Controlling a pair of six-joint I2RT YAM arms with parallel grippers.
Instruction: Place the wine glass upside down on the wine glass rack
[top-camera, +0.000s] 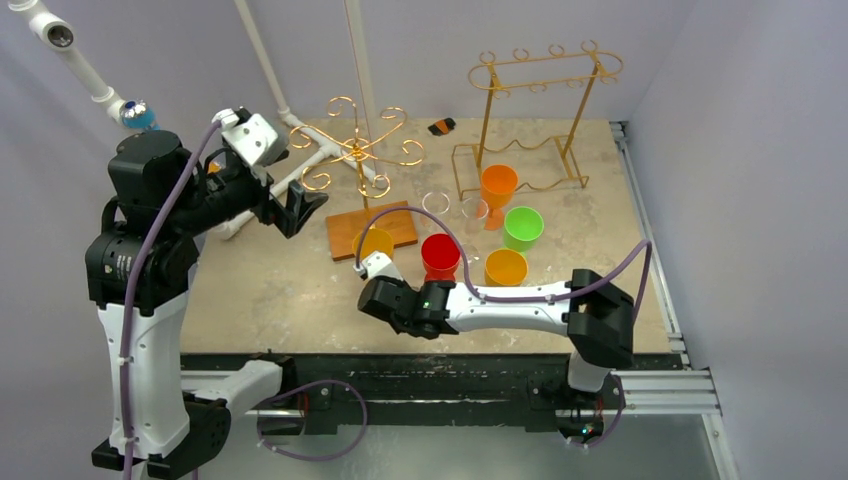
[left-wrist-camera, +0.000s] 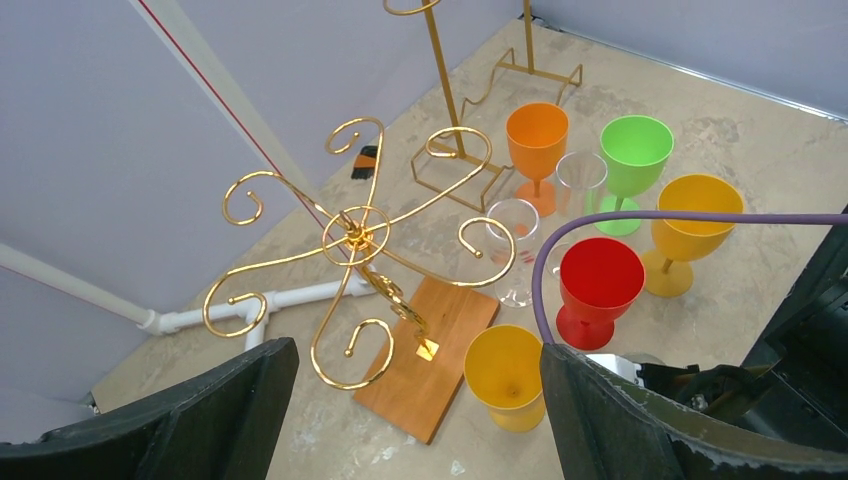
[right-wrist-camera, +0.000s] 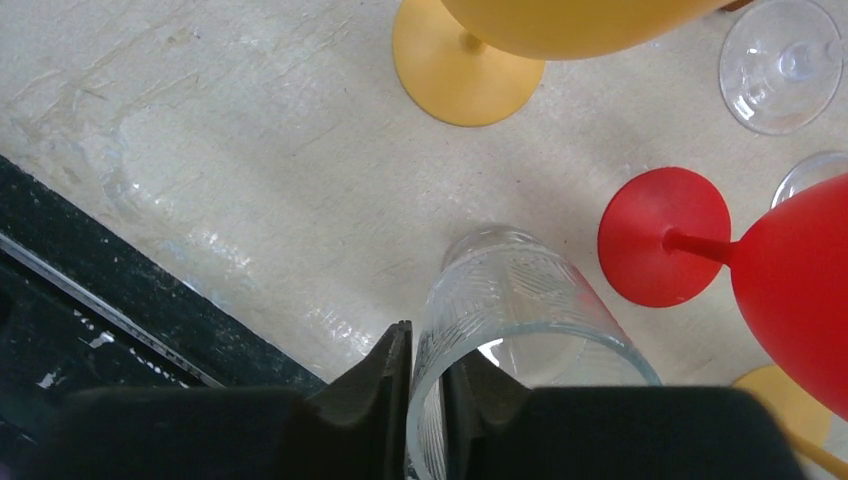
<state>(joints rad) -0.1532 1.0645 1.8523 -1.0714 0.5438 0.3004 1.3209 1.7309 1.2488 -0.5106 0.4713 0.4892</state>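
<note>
Right wrist view alone: the clear glass, ribbed wall, base on the table, at 8 o'clock of the red glass.
Top view alone: the gold rack at 12 o'clock of the right gripper.
Right gripper: fingers nearly together, one inside the rim and one outside, clamped on the glass wall.
Left gripper: jaws wide apart, holding nothing, at 9 o'clock of the rack.

No legible text or labels
</note>
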